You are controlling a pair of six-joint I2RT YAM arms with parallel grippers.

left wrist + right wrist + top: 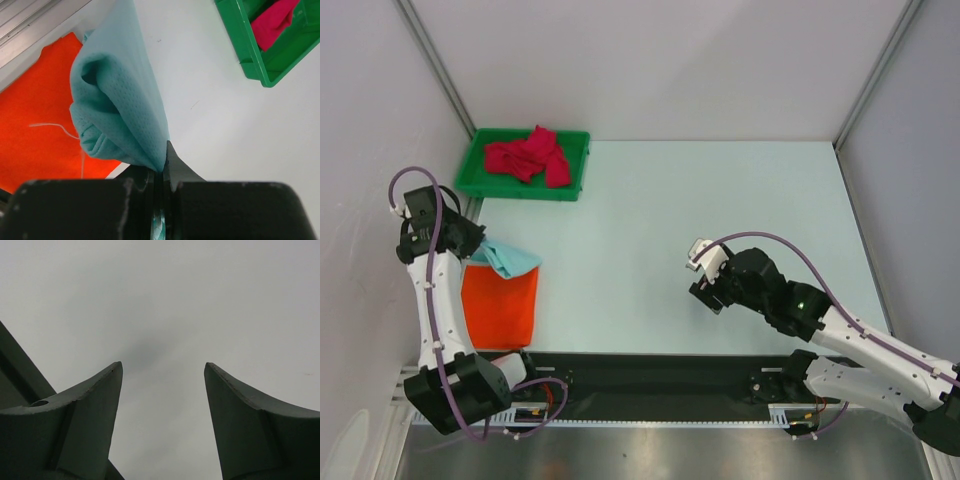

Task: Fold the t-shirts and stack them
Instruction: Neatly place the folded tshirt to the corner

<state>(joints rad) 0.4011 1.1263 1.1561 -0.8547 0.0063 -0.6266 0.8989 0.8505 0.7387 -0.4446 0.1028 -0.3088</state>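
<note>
Top view, bases at 6 o'clock. The left gripper is pinched tight on an edge of the mint shirt, which hangs from the fingers as a bunched fold. Its lower part lies over the 12 o'clock end of the orange shirt. The orange shirt lies flat as a folded rectangle at about 8 o'clock on the table, close to the left edge. The red shirt lies crumpled in the green tray, which sits at 11 o'clock in the far left corner, well apart from the other two shirts. The right gripper stands just off the table's centre toward 5 o'clock. Its fingers are spread apart with nothing between them, and only bare table surface shows beyond them in the right wrist view. The two arms are well apart, the left one reaching toward 12 o'clock along the table's left side.
</note>
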